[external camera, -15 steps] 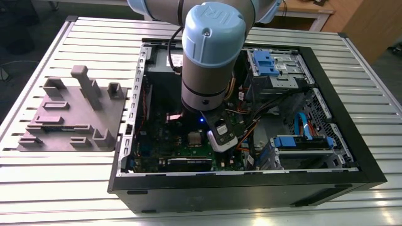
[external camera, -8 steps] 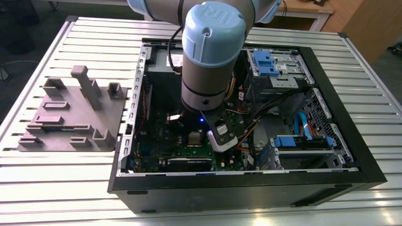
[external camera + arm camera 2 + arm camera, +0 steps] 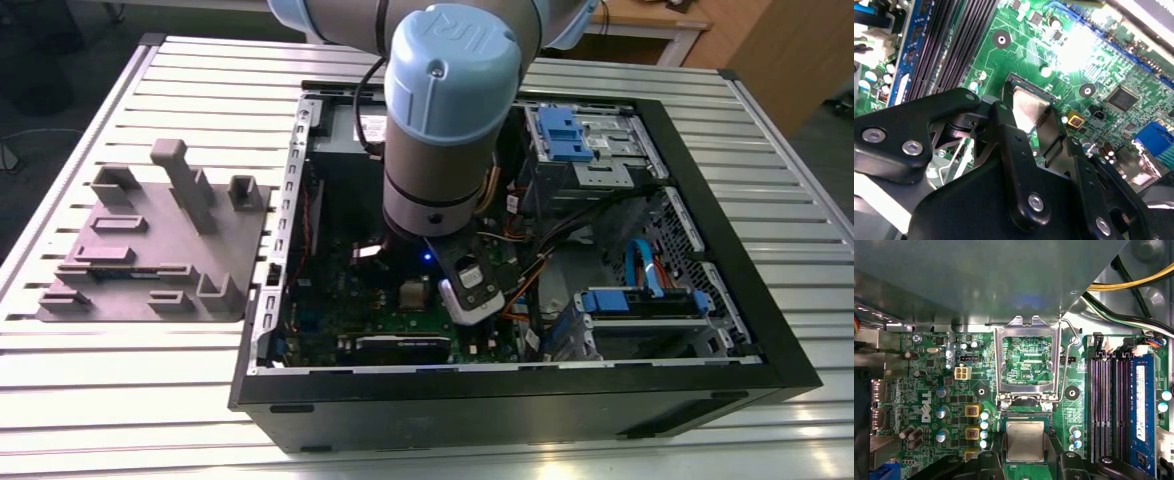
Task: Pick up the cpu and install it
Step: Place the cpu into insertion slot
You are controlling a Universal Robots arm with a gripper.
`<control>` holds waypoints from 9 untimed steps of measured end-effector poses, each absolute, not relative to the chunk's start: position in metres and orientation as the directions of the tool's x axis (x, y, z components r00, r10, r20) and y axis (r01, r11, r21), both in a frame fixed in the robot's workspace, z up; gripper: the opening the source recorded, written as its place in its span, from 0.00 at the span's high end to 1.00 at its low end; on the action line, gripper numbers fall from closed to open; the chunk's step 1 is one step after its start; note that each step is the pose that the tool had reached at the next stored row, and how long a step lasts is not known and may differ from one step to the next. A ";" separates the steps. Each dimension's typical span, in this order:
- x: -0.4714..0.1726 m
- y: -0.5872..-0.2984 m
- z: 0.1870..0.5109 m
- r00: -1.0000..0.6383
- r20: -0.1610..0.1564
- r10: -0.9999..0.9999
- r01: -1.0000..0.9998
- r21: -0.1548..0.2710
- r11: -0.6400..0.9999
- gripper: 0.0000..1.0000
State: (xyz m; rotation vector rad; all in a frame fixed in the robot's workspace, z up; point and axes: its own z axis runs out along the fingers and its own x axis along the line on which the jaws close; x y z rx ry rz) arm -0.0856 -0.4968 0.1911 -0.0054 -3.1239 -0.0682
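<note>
The cpu (image 3: pixel 1025 441) is a small square chip with a silver-grey top. It lies flat at the socket of the green motherboard (image 3: pixel 934 390), just below the raised metal socket frame (image 3: pixel 1026 390). My gripper (image 3: pixel 1025 452) is shut on the cpu, with a black finger against each of two opposite edges. In the second wrist view the cpu (image 3: pixel 1029 107) shows between the two black fingers (image 3: pixel 1010 135), low over the board (image 3: pixel 1054 50). In the exterior view the arm reaches down into the open computer case (image 3: pixel 747 290), and the gripper (image 3: pixel 461 305) is just above the board.
Memory slots (image 3: pixel 1109 400) run beside the socket. Orange and black cables (image 3: pixel 534 265) hang close to the gripper. Drive bays with blue latches (image 3: pixel 574 130) fill the exterior view's right side of the case. A grey moulded fixture (image 3: pixel 154 240) lies on the slatted metal table (image 3: pixel 134 400).
</note>
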 end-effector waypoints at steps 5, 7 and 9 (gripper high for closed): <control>-0.084 -0.497 0.191 -1.000 0.017 0.001 0.002 0.044 0.999 0.56; -0.084 -0.497 0.191 -1.000 0.017 0.001 0.002 0.044 0.999 0.56; -0.084 -0.497 0.191 -1.000 0.017 0.001 0.002 0.044 0.999 0.56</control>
